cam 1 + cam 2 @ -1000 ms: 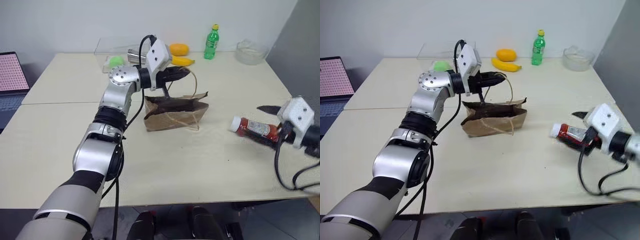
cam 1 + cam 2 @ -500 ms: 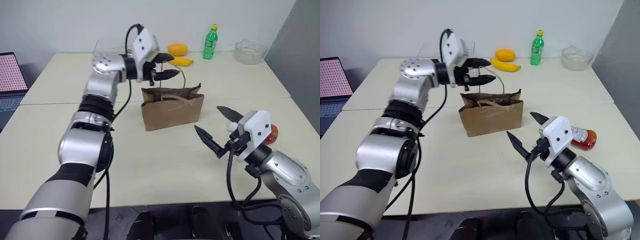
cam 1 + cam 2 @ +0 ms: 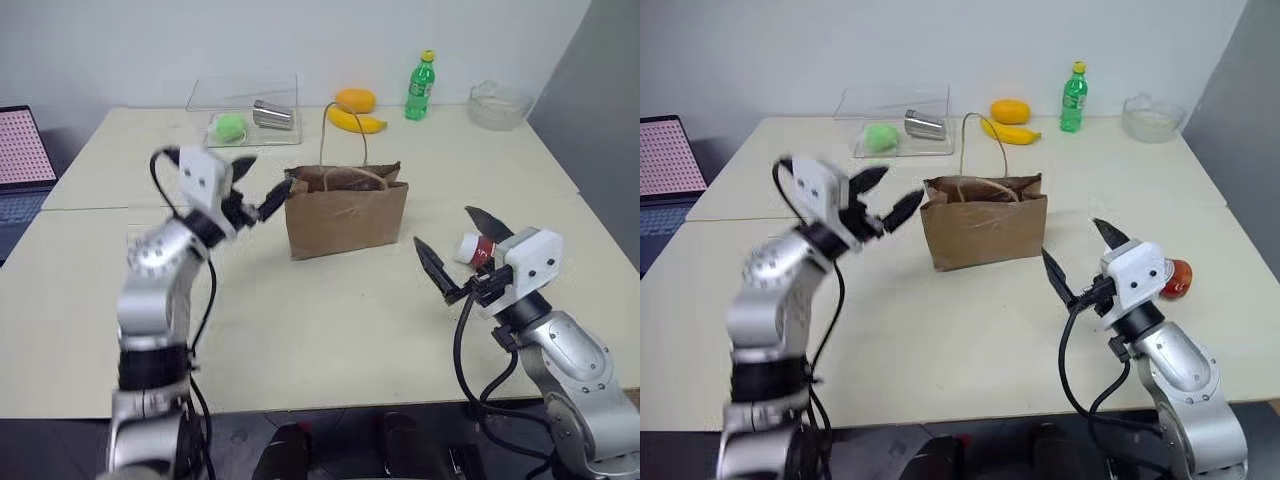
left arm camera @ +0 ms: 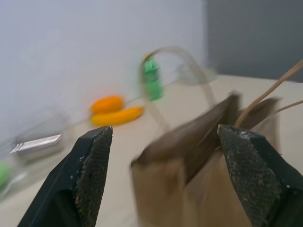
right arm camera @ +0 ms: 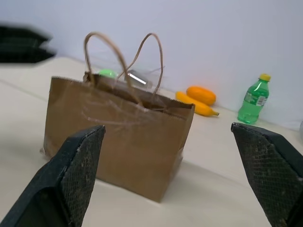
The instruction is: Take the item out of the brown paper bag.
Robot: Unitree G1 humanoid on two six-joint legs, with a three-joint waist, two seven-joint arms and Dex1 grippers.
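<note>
A brown paper bag (image 3: 346, 216) is standing on the cream table (image 3: 300, 310); behind, a green bottle (image 3: 421, 87) is wearing a yellow cap beside a yellow banana (image 3: 356, 122)

There is a printed label on the green bottle and white print on the red bottle.

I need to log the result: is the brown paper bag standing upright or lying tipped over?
Upright. The brown paper bag stands on its base on the table, mouth facing up.
</note>
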